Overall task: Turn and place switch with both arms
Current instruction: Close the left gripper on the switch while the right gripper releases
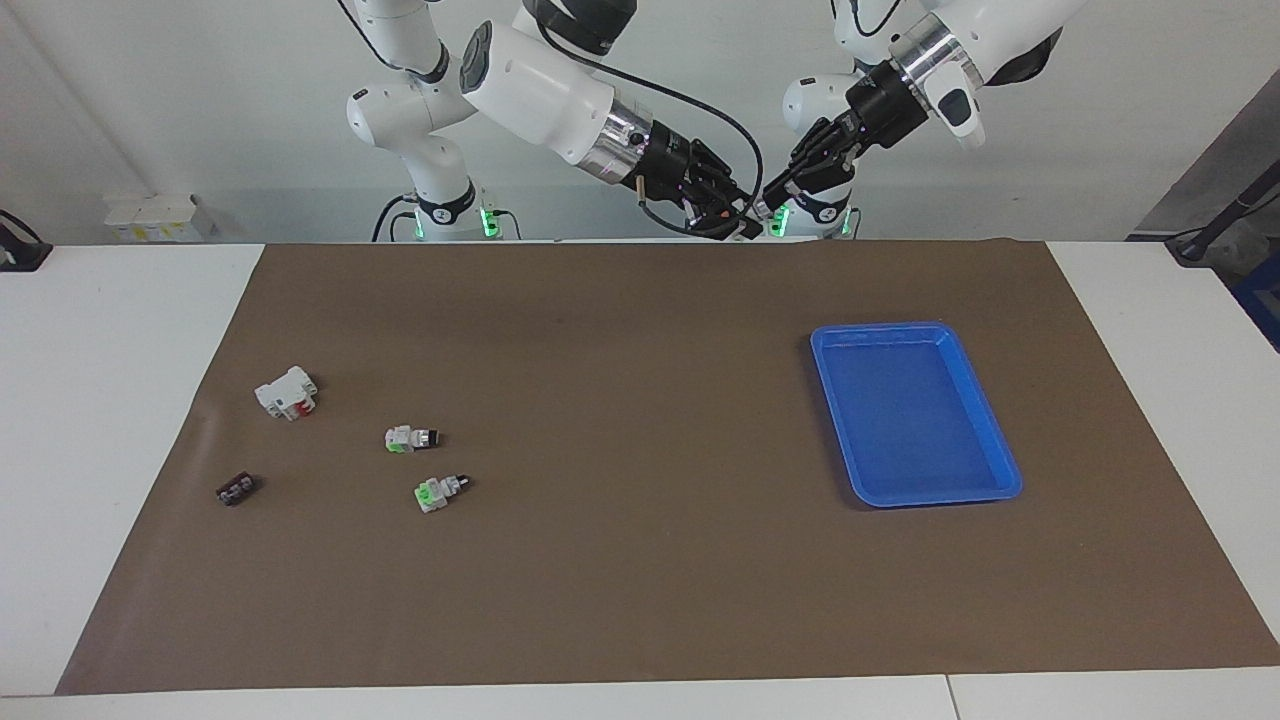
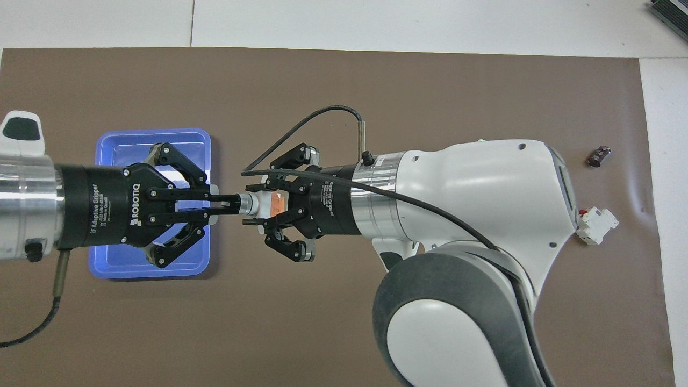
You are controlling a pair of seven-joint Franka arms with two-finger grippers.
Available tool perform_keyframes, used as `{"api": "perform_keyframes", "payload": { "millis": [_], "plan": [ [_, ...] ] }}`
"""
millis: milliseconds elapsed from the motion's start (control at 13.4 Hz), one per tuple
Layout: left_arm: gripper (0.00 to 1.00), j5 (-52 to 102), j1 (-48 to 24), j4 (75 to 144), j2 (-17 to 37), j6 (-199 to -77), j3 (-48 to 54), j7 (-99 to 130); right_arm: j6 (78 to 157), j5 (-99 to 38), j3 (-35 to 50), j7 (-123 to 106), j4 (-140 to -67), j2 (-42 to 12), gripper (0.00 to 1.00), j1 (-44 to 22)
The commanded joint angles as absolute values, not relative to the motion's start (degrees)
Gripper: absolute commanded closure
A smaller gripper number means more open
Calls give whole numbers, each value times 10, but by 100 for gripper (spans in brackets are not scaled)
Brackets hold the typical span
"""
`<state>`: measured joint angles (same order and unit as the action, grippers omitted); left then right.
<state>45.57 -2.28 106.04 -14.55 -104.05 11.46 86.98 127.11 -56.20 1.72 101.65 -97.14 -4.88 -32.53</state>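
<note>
High in the air, the small white-grey switch with an orange block [image 2: 267,204] lies level, its silver knob end pinched by the left gripper [image 2: 228,203] and its body by the right gripper [image 2: 258,210], beside the blue plastic tray [image 2: 115,144].

Colours on the brown-covered worktop [image 1: 640,600]

The switch [image 2: 269,205] is white-grey with an orange block and a silver knob end; both pincers, left [image 2: 231,205] and right [image 2: 257,207], are black. The tray [image 1: 985,400] is blue. Two small switches [image 1: 410,438] [image 1: 438,492] carry green blocks; the white block [image 1: 286,392] shows red.
</note>
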Motion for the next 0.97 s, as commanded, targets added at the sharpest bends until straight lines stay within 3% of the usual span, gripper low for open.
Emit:
{"api": "perform_keyframes", "payload": {
  "millis": [0, 671, 746, 820, 895],
  "plan": [
    [100, 478, -33, 1066, -151, -1057, 135, 916, 1287, -565, 33, 1026, -955, -59, 100, -332],
    [100, 480, -27, 1068, -152, -1048, 129, 935, 1275, -564, 32, 1027, -956, -55, 98, -332],
    [100, 480, -27, 1068, -152, -1049, 129, 935, 1274, -564, 32, 1027, -956, -55, 91, -331],
    [100, 480, -26, 1068, -152, -1048, 128, 935, 1264, -555, 31, 1026, -956, -52, 55, -331],
    [100, 480, -26, 1070, -153, -1043, 128, 935, 1246, -518, 31, 1022, -955, -48, 1, -330]
  ]
}}
